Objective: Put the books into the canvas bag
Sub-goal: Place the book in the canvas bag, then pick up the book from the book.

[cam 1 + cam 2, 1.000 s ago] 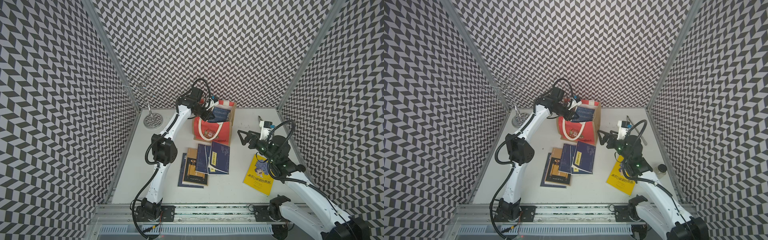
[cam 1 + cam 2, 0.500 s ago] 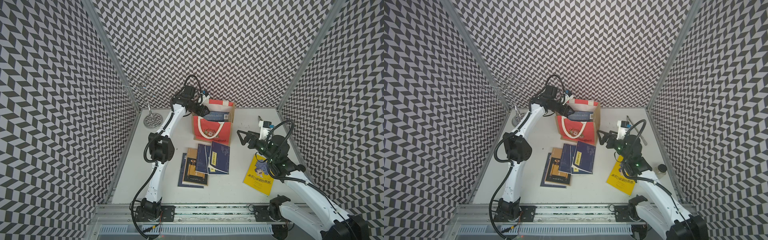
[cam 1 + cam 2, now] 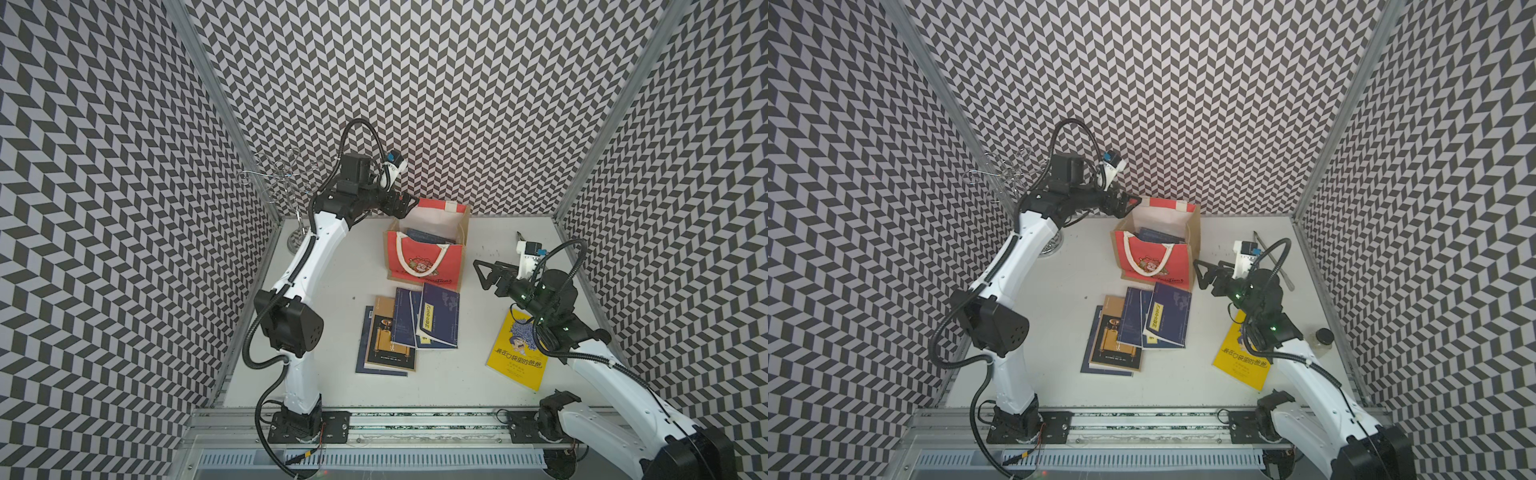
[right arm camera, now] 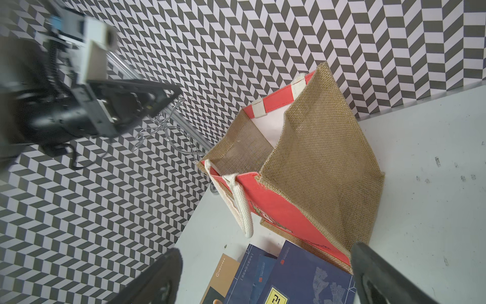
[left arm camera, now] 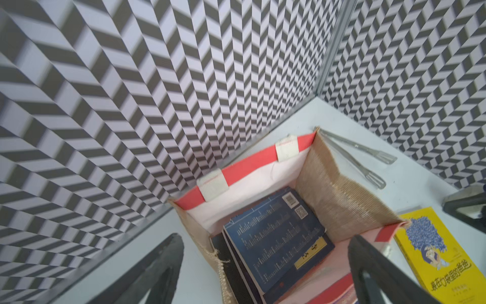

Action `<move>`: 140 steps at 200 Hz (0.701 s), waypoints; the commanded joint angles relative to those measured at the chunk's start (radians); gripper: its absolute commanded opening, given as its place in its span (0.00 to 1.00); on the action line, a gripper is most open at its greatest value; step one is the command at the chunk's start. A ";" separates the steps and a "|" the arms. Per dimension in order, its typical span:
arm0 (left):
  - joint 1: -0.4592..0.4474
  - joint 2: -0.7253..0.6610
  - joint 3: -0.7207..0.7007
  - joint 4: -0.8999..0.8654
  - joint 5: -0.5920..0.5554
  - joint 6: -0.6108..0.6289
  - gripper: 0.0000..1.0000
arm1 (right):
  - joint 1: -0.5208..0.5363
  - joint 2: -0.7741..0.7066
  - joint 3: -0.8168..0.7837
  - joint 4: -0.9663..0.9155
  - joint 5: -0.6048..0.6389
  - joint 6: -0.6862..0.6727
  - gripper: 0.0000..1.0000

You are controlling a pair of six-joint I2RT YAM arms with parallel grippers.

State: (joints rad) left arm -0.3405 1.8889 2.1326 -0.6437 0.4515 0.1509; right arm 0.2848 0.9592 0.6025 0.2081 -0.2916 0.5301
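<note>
The canvas bag [image 3: 428, 259] [image 3: 1152, 254] stands open at the back of the table, red front toward me, tan jute sides [image 4: 320, 158]. Navy books [image 5: 276, 247] lie inside it. My left gripper [image 3: 409, 203] [image 5: 265, 238] hangs open and empty above the bag's back left corner. A fanned pile of books [image 3: 411, 328] [image 3: 1142, 328], navy plus a tan-and-black one, lies in front of the bag. A bright yellow book [image 3: 517, 353] [image 3: 1241, 357] lies at the right, partly under my right arm. My right gripper [image 3: 482, 274] [image 4: 267, 248] is open and empty, just right of the bag.
Metal tongs [image 3: 1273, 259] [image 5: 355, 155] lie behind the right arm near the right wall. A wire stand [image 3: 291, 187] on a round base occupies the back left corner. A small jar [image 3: 1320, 338] sits by the right wall.
My left gripper has opened and drawn back up and to the left from the bag's mouth; the navy book it held now lies in the bag. The right arm has not moved.
</note>
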 commanded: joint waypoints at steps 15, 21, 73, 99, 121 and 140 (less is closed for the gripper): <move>0.000 -0.121 -0.194 0.085 -0.032 -0.105 1.00 | -0.006 0.029 -0.010 -0.005 0.005 -0.037 0.99; -0.003 -0.162 -0.295 0.127 -0.023 -0.128 1.00 | -0.006 0.036 -0.021 -0.007 -0.004 -0.036 0.99; -0.168 -0.567 -0.988 0.514 -0.232 -0.313 1.00 | -0.006 0.130 -0.121 -0.042 -0.116 -0.054 1.00; -0.231 -0.672 -1.185 0.589 -0.239 -0.434 1.00 | -0.006 0.191 -0.152 -0.075 -0.135 -0.056 0.99; -0.311 -0.698 -1.289 0.603 -0.313 -0.499 1.00 | -0.004 0.236 -0.175 -0.070 -0.155 -0.058 0.99; -0.391 -0.710 -1.355 0.636 -0.403 -0.536 1.00 | 0.004 0.278 -0.178 -0.075 -0.158 -0.061 0.99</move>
State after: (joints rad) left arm -0.6506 1.1927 0.8463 -0.1066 0.1795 -0.2813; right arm 0.2848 1.2011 0.4339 0.1093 -0.4213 0.4892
